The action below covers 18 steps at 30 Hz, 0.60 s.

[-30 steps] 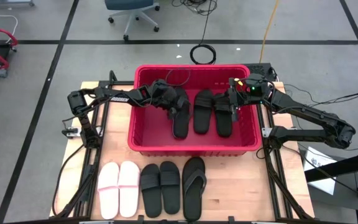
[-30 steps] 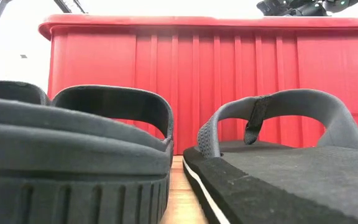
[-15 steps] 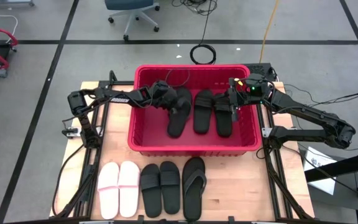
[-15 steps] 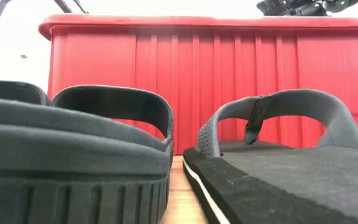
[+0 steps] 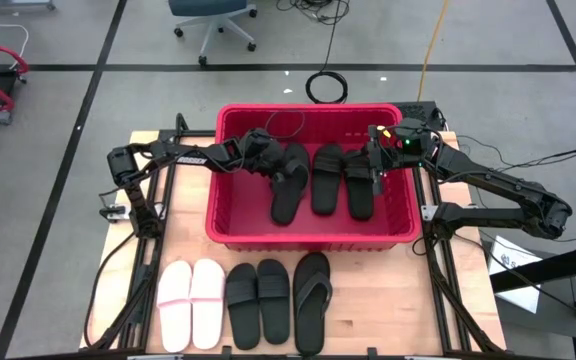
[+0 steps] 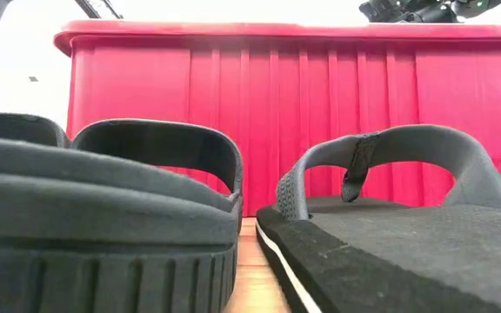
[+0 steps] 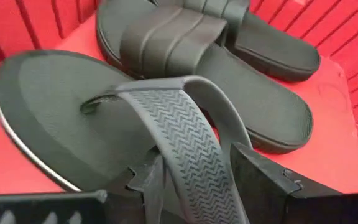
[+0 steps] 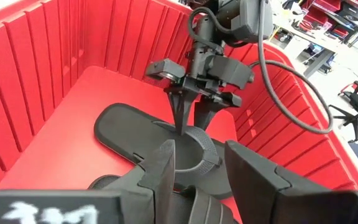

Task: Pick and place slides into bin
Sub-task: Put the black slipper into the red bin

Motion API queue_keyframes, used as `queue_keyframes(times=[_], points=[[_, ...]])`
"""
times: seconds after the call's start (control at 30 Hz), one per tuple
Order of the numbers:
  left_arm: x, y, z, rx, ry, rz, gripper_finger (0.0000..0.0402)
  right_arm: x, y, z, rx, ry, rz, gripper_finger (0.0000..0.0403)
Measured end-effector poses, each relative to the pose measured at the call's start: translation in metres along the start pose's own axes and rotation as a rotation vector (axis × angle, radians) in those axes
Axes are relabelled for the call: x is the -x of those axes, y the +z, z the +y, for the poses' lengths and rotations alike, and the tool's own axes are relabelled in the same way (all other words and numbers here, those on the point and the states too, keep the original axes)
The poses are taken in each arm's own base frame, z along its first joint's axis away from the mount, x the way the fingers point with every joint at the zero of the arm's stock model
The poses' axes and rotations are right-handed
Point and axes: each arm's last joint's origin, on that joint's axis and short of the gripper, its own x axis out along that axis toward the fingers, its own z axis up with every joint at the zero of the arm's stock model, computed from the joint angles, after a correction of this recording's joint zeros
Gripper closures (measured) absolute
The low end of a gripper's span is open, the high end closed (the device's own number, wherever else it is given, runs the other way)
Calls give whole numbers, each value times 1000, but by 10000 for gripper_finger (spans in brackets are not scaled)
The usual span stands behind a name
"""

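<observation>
Inside the red bin (image 5: 230, 222), the left hand (image 5: 271, 165) grips the strap of the thong flip-flop (image 7: 104, 124), still turning it into place beside two wide-strap slides (image 5: 343, 178), over which the right hand (image 5: 376, 172) hovers part-open and empty.

Robotics lab or workshop floor.
Grey tiled floor (image 5: 58, 150) with dark seams, office chair (image 5: 211, 20) at top centre, coiled cable (image 5: 326, 87), wooden table (image 5: 368, 300) on a frame.

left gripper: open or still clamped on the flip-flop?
Still clamped. The left gripper grips the flip-flop strap in the bin; the sole lies flat on the floor.
</observation>
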Motion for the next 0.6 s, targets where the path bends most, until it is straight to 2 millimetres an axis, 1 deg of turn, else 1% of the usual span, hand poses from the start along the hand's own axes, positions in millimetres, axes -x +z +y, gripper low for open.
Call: queue_keyframes(times=[0.1, 0.2, 0.3, 0.37, 0.5, 0.6], points=[[2, -1, -1, 0, 4, 21, 229, 0, 0, 0, 0, 0, 0, 273], [4, -2, -1, -31, 44, 40, 229, 0, 0, 0, 0, 0, 0, 273], [7, -6, 0, -13, 65, 92, 229, 0, 0, 0, 0, 0, 0, 273], [8, -6, 0, -13, 69, 94, 229, 0, 0, 0, 0, 0, 0, 273], [8, -9, -2, 20, 19, 122, 229, 0, 0, 0, 0, 0, 0, 273], [7, -9, -7, 16, -37, 131, 229, 0, 0, 0, 0, 0, 0, 273]])
